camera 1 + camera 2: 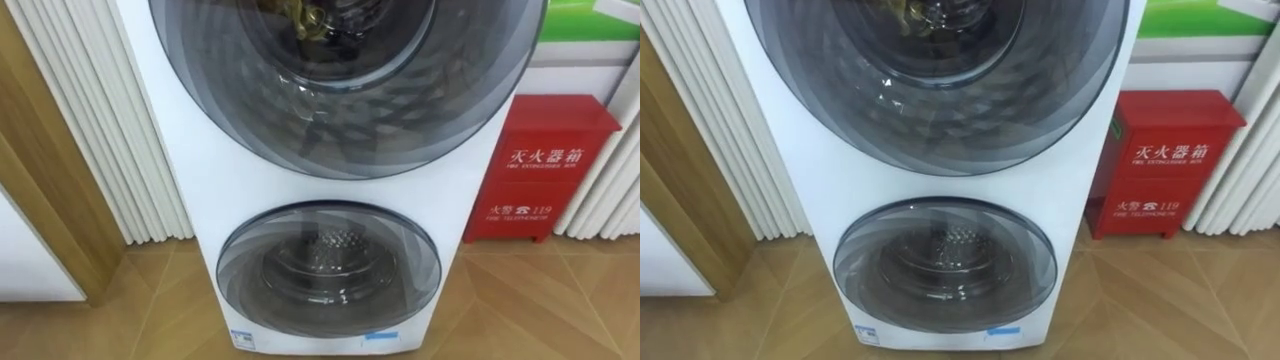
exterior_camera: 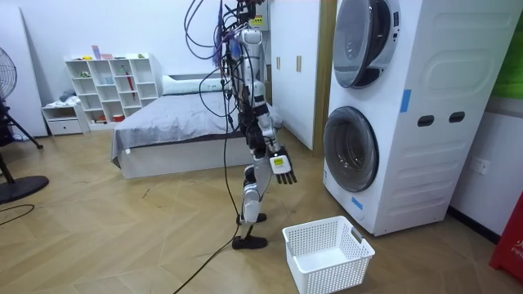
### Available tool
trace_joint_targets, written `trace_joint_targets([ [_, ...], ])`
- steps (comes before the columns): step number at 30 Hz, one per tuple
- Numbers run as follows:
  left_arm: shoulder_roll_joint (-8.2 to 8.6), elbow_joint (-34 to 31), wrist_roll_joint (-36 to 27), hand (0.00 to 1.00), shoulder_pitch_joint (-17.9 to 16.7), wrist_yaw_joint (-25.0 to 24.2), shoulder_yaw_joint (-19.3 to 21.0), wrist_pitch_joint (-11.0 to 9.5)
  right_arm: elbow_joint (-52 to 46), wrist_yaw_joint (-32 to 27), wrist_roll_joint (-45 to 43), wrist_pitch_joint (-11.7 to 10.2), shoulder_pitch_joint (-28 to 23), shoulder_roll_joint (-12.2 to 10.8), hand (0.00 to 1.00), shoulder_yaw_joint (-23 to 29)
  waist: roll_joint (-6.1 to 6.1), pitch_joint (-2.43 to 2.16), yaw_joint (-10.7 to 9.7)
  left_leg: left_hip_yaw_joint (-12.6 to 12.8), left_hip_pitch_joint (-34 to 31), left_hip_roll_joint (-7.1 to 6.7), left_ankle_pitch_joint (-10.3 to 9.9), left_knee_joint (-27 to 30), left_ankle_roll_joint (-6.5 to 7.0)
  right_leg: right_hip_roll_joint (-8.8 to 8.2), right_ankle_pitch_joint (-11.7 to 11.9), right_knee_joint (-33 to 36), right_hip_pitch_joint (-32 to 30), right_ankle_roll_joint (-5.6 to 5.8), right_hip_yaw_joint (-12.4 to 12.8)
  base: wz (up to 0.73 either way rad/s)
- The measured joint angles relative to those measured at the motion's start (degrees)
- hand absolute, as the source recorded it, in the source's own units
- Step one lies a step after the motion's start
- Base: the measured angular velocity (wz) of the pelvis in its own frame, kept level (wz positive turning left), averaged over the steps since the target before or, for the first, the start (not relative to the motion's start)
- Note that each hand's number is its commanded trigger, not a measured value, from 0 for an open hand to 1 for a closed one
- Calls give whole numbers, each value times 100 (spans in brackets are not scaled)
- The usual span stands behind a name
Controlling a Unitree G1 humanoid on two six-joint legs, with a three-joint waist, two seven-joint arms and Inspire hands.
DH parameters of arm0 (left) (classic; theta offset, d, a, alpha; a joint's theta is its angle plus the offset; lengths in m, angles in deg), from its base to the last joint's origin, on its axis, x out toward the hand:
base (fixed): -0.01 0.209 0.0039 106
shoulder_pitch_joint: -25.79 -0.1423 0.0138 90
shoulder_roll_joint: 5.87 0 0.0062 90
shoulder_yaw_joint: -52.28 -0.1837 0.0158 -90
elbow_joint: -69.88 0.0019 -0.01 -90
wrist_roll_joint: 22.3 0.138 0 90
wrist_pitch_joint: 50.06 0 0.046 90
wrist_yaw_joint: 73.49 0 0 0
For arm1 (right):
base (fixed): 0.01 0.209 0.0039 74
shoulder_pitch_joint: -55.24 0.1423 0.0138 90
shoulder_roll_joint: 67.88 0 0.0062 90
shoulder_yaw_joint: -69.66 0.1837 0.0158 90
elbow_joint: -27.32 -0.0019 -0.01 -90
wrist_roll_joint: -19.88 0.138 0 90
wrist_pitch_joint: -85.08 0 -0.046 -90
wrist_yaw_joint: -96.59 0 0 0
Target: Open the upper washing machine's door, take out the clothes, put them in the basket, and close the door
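Wooden floor (image 2: pixel 122 237) before the washing machine (image 2: pixel 425 163): right robot hand (image 2: pixel 282 166) hangs low, forward, fingers open.

1. Room view: bright, even indoor light. No hard shadows on the floor (image 2: pixel 122 237), only faint shade at the foot of the basket (image 2: pixel 327 255).
2. The white side of the washing machine (image 2: pixel 441 122) is evenly lit, without glare.
3. Eye views: the tinted glass of the upper door (image 1: pixel 345 80) carries pale reflected streaks.
4. The lower door (image 1: pixel 328 268) has thin highlights along its bottom edge, and the drum behind is dim.
5. The red cabinet (image 1: pixel 540 170) is flatly lit.
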Motion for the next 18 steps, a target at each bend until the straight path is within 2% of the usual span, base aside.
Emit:
trace_joint_targets([
  [4, -166, 5, 30, 0, -32, -35, -4, -18, -964, -214, 27, -74, 424, 188, 0, 43, -74, 29, -3, 1, 0, -1, 3, 7, -3, 3, 0, 0, 3, 0, -1, 0],
  [5, -217, -11, 162, 0, -35, -35, 15, -14, -1196, -278, 96, -92, 589, 273, 0, 63, -121, 27, 3, -1, 2, -4, 4, 6, -4, 4, 0, 4, 6, 0, -6, 0],
  [7, -260, -66, 270, 0, -22, -36, 18, -11, -1759, -376, 155, -90, 746, 451, 0, 72, -133, 23, 43, -4, 12, -4, 6, 13, -1, -1, 0, 6, 13, 0, -19, 2],
  [9, -335, 13, 284, 0, -28, -32, 73, 31, -1946, -423, 179, -215, 1133, 569, 0, 89, -248, 17, 52, 1, 41, -3, 6, 49, -1, 2, 0, 12, 37, 0, -22, 2],
  [11, -352, 4, 393, 0, -57, -32, 81, 79, -2281, -542, 178, -215, 1246, 594, 0, 177, -316, 14, 132, 1, -20, -2, 4, 103, 1, -1, 0, 26, 4, 0, -50, 7],
  [12, -352, -4, 396, 0, -48, -37, 79, 126, -2441, -585, 179, -223, 1348, 604, 0, 257, -335, 27, 151, -8, -24, -5, 1, 104, 5, -2, 4, 17, -12, 6, -47, 5],
  [18, -385, 13, 652, 0, -31, -48, 58, 399, -2515, -901, 370, -222, 2052, 730, 0, 244, -321, 18, 210, -50, -79, -13, -3, 98, 12, -9, 12, 32, -61, 20, -76, 1],
])
